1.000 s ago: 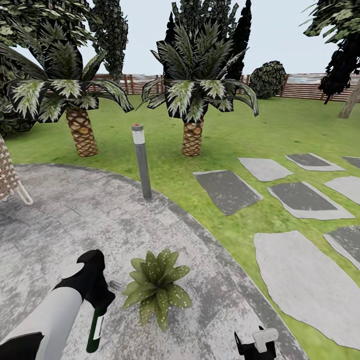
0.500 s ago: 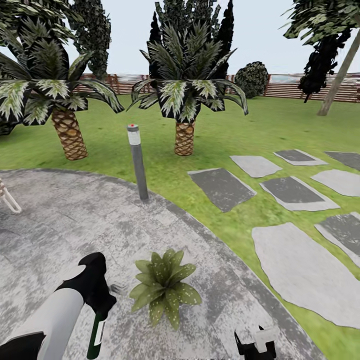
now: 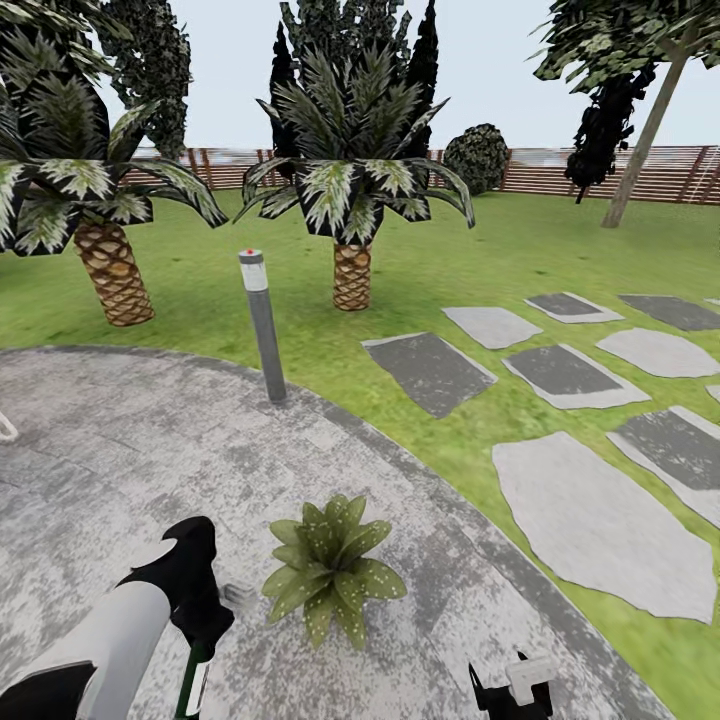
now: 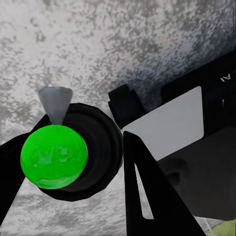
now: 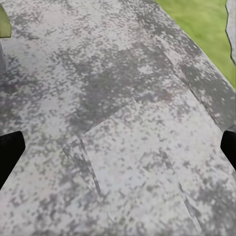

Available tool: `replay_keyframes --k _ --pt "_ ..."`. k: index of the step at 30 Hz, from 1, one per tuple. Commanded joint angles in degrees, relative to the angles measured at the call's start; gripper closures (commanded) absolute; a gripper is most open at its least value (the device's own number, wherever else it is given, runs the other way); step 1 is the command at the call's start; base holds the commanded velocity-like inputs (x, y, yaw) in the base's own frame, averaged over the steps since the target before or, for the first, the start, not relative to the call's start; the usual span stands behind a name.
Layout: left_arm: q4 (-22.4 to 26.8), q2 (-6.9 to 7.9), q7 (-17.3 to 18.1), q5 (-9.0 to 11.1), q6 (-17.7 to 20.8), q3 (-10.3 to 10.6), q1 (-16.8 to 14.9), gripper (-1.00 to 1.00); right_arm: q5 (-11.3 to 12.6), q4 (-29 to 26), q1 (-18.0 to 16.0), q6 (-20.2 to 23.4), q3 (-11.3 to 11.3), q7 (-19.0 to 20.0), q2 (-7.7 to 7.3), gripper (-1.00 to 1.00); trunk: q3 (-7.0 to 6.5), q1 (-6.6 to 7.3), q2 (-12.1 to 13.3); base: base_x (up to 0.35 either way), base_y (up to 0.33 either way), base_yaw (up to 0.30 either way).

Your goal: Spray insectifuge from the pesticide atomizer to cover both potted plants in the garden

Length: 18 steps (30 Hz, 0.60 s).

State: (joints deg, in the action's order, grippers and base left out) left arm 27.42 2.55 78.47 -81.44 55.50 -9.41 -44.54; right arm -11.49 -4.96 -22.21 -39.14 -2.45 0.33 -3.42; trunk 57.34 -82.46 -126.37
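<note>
The left gripper (image 4: 73,162) jaws are clamped around the pesticide atomizer (image 3: 192,683); the right gripper (image 3: 512,688) jaws are spread wide over the stone patio (image 3: 120,450). The atomizer hangs just beside a potted plant (image 3: 330,580) near the patio's near edge. Spraying seems in hand; the nozzle must be aimed onto the leaves.

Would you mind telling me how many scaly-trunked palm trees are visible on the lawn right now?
2. One scaly-trunked palm tree stands at the far left of the green lawn; the other palm rises near the middle, behind the grey bollard light. More may lie outside the picture.
</note>
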Motion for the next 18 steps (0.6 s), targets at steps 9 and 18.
replay_keyframes --k 9,18 --pt "0.19 -0.18 0.24 -0.74 0.58 -0.25 -0.27 1.0 -0.37 -0.05 -0.03 -0.2 -0.28 0.02 0.0 -1.0 0.05 0.01 -0.02 0.0 0.107 -0.248" --pt "0.01 -0.18 0.22 -0.74 0.66 -0.31 0.05 1.0 -0.37 -0.04 -0.03 -0.2 -0.28 0.02 -0.01 -1.0 0.05 0.01 -0.02 -0.021 0.24 -0.273"
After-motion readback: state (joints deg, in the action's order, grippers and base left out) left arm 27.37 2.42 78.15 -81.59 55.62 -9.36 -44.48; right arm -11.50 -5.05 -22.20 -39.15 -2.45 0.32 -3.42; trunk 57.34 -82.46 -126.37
